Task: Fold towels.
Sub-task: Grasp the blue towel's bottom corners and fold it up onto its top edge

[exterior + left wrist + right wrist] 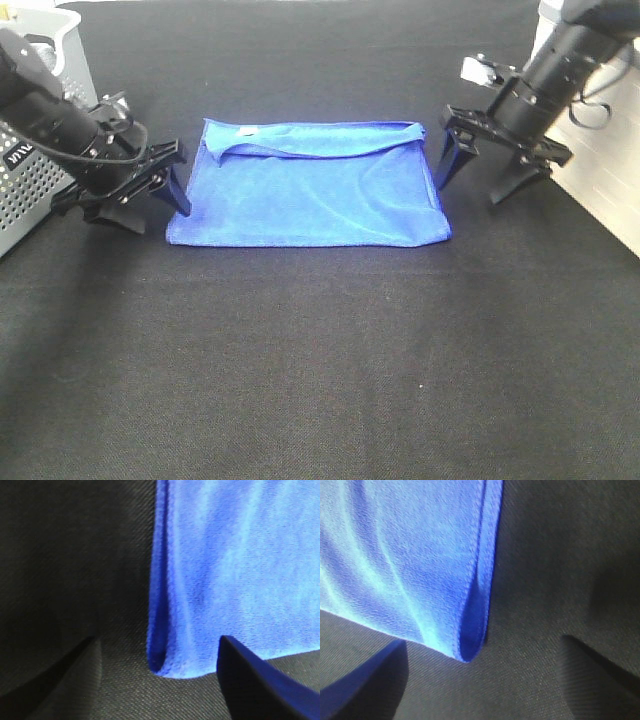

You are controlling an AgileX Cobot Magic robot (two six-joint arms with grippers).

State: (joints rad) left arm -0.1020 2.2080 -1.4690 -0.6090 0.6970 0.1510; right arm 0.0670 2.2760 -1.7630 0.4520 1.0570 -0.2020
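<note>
On the black tabletop (320, 380), a folded blue towel (310, 190) lies flat.
The left end effector (150, 212) and right end effector (468, 190) flank it, jaws apart, a towel corner between each pair.

Left of the towel (310, 190), the basket (25, 205) is cut off; the towel's tag (246, 129) is too small to read.

Towel (310, 190) on table (320, 380); left jaws, right jaws flanking it.
</note>
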